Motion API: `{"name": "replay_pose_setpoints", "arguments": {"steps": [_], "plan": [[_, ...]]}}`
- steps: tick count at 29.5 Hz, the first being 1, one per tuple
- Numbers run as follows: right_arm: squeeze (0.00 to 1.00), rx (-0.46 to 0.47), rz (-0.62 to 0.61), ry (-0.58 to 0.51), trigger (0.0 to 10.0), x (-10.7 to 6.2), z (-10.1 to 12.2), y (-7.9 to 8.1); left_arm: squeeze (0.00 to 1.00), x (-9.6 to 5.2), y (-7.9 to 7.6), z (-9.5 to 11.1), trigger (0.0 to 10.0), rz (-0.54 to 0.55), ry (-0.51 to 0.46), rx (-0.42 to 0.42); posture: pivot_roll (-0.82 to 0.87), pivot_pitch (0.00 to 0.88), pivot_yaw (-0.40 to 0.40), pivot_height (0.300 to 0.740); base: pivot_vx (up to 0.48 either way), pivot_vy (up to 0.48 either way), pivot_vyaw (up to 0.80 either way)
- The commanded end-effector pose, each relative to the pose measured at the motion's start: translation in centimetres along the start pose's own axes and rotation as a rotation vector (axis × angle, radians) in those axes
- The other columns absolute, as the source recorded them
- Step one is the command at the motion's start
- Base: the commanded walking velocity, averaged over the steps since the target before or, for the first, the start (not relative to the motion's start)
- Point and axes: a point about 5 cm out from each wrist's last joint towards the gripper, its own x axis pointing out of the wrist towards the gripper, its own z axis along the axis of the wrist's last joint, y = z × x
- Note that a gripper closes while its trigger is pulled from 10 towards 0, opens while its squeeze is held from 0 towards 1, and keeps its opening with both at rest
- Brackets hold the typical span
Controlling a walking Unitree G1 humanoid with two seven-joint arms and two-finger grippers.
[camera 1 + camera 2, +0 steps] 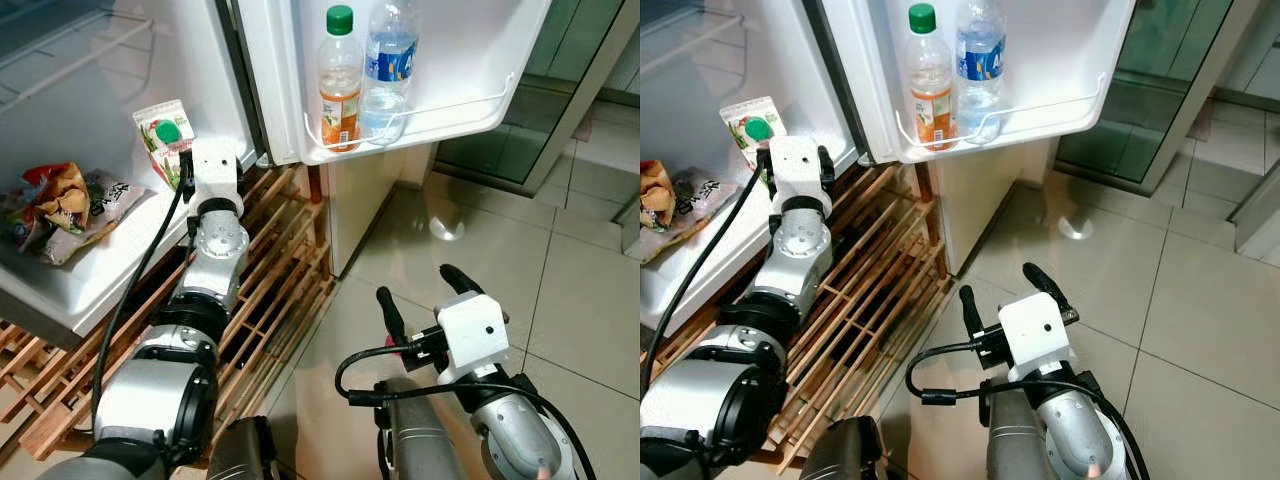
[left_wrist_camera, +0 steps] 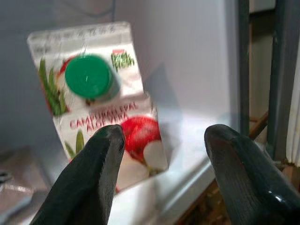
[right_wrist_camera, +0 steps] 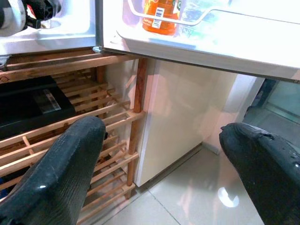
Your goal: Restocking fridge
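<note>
A small white juice carton [image 1: 163,135] with a green cap and red fruit print stands slightly tilted on the fridge shelf [image 1: 100,275], close to the inner right wall. My left gripper [image 2: 166,136] is open just in front of the carton, its left finger [image 2: 93,178] overlapping the carton's lower corner in the wrist view. Whether it touches the carton I cannot tell. My right gripper [image 1: 417,283] is open and holds nothing, low over the tiled floor in front of the fridge door.
The open door's shelf [image 1: 440,115] holds an orange drink bottle [image 1: 340,80] and a water bottle [image 1: 388,65]. Snack bags [image 1: 65,205] lie on the fridge shelf at the left. A wooden slatted rack [image 1: 280,270] stands under the fridge. Tiled floor [image 1: 560,290] spreads to the right.
</note>
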Motion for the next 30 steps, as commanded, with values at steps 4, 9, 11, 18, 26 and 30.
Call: {"name": "replay_pose_setpoints", "arguments": {"steps": [4,9,11,18,26,30], "plan": [[0.40,0.014,0.029,-0.007,10.0,-0.5,0.3,0.6,0.00,0.0,-0.7,-0.2,10.0,0.016,0.041,-0.005,-0.45,0.119,0.094,0.638,0.000,0.000,0.00],[0.40,0.014,0.018,0.000,10.0,-1.1,0.5,0.6,0.00,0.4,-0.7,-0.1,10.0,0.021,0.076,-0.015,-0.48,0.134,0.101,0.638,0.000,0.000,0.00],[0.40,0.014,0.018,-0.001,10.0,-1.4,0.7,0.7,0.00,0.7,-0.5,0.2,10.0,0.029,0.072,-0.015,-0.49,0.139,0.102,0.638,0.000,0.000,0.00],[0.39,0.024,0.007,0.023,10.0,-2.7,1.0,1.3,0.00,1.7,0.5,0.6,10.0,0.054,0.099,-0.016,-0.52,0.168,0.115,0.638,0.000,0.000,0.00],[0.40,0.027,-0.016,0.067,10.0,-4.1,1.1,1.5,0.00,2.7,2.8,0.4,10.0,0.114,0.142,0.024,-0.57,0.210,0.128,0.638,0.000,0.000,0.00],[0.39,0.025,-0.025,0.079,10.0,-4.6,1.1,1.6,0.00,3.0,3.6,0.3,10.0,0.116,0.155,0.053,-0.58,0.219,0.127,0.638,0.000,0.000,0.00]]}}
